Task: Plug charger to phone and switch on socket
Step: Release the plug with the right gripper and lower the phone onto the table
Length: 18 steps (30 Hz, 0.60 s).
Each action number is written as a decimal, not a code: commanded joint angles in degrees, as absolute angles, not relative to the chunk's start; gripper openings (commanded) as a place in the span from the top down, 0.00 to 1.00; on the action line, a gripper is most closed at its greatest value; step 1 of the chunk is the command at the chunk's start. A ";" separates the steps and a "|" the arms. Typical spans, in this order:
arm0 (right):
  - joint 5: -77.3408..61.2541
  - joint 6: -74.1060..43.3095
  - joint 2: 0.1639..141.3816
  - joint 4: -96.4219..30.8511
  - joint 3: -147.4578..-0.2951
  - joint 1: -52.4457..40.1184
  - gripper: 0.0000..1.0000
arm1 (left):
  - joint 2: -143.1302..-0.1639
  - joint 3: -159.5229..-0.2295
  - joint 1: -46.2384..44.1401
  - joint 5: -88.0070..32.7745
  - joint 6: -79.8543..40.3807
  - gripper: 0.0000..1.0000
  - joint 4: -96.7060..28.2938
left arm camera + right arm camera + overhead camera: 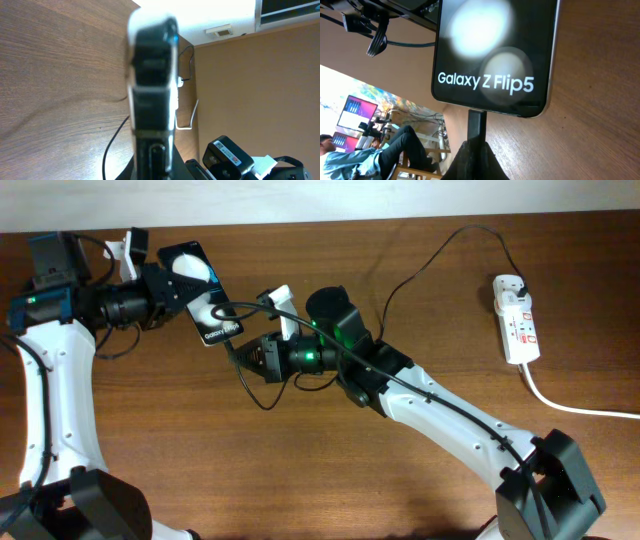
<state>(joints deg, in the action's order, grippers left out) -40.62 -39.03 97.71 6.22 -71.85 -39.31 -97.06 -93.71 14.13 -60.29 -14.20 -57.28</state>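
Phone (200,292), small black glossy rectangle: at far left of brown wooden table (330,490), pinched by left gripper (165,285). Judged rigid, slippery, fragile; hold by its edges. Right gripper (475,152) pinches thin black charger connector tip (476,122), which meets the phone's bottom edge; seating unclear.

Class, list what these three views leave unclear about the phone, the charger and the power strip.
1. Whether the charger tip sits inside the phone: right wrist view, the phone's bottom edge hides the port.
2. The switch positions on the power strip: overhead view, too small.
3. The phone's side: left wrist view, blurred by closeness.
4. The right hand: right wrist view, dark and cut off by the bottom edge.
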 commanded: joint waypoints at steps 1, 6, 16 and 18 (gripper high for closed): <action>-27.11 -38.63 96.99 13.30 -75.61 -34.72 0.96 | -95.37 -91.55 9.15 -64.64 -14.09 1.00 -62.26; -33.67 -31.94 96.99 8.73 -75.61 -33.98 0.21 | -95.39 -91.55 9.15 -54.54 -14.09 1.00 -62.22; -33.80 -17.96 96.99 -32.69 -75.61 -20.21 0.07 | -98.61 -91.50 -1.02 -21.10 -16.97 1.00 -59.51; -33.54 -14.83 96.99 -39.97 -75.59 -18.15 0.06 | -101.69 -91.50 -4.67 -16.12 -18.85 1.00 -57.89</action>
